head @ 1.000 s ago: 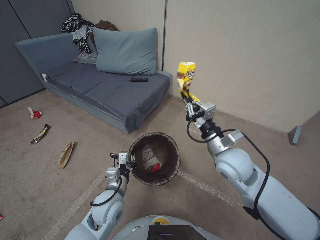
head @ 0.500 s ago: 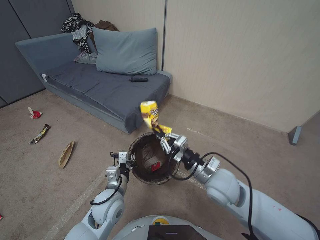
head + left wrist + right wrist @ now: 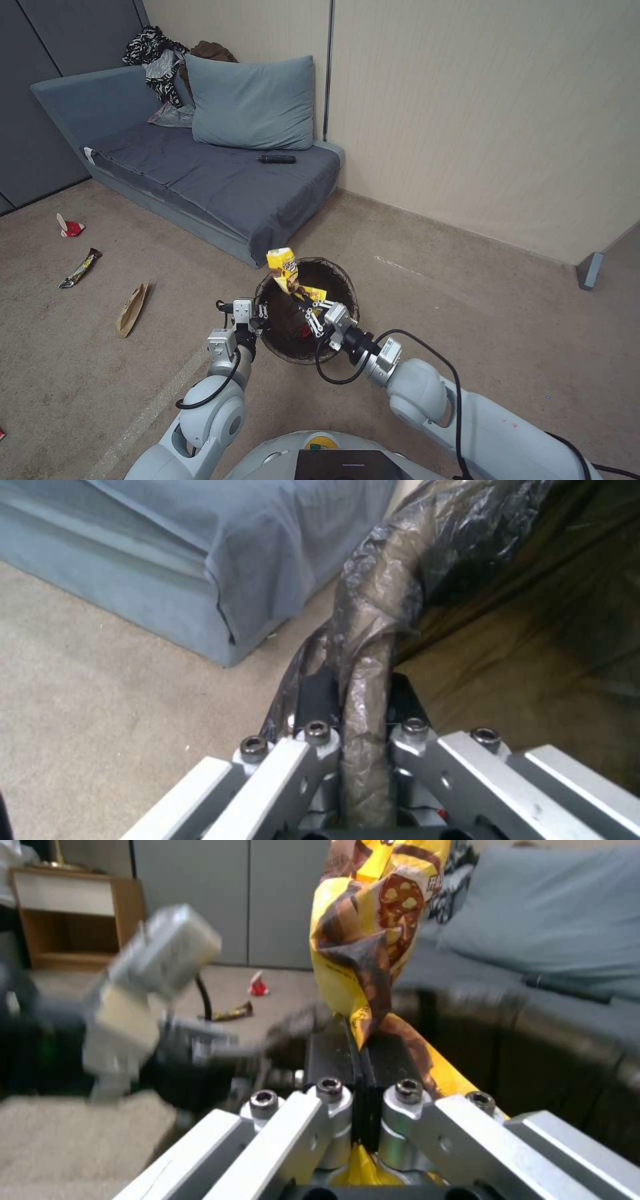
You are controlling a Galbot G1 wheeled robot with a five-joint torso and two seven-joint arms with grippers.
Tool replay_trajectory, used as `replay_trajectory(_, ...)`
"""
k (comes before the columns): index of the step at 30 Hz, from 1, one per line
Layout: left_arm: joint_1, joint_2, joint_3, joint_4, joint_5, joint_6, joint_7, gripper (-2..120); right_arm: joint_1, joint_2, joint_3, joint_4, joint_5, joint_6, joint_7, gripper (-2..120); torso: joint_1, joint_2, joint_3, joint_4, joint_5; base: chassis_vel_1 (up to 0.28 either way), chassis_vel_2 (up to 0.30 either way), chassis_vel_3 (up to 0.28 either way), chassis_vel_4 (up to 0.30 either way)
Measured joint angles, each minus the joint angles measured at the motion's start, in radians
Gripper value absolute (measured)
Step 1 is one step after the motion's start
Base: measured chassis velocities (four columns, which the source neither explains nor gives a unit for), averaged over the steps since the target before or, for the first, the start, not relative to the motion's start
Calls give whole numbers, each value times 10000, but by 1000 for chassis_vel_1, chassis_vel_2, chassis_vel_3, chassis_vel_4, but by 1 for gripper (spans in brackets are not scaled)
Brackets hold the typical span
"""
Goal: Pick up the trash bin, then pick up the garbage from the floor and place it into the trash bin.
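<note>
Right gripper (image 3: 308, 312) clamped on yellow snack wrapper (image 3: 285, 268), over trash bin (image 3: 341, 280) mouth. Left gripper (image 3: 259, 319) pinches the bin's rim, bin off the floor (image 3: 467, 280). Lower the wrapper inside before releasing; keep bin level.

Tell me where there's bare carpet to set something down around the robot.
The beige carpet is bare between the lined dark trash bin and the right-hand wall. It's crowded left: brown paper bag, snack bar wrapper, red scrap.
</note>
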Motion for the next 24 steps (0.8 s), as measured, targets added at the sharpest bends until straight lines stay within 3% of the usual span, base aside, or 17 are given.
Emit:
replay_trajectory(15,-43,2,-48,-63,-81,-29,-27,2,392,286,-677,-1266,-332,-7,356,1,0,0,2,1,-1,0,0,0,0)
replay_trajectory(21,-97,-37,-50,-38,-107,-33,-36,2,483,332,-833,-1304,-328,-290,765,30,0,0,1,1,-1,0,0,0,0)
replay_trajectory(24,-112,-50,-48,-18,-112,-33,-39,2,488,321,-834,-1269,-316,-373,893,37,0,0,1,0,-1,0,0,0,0)
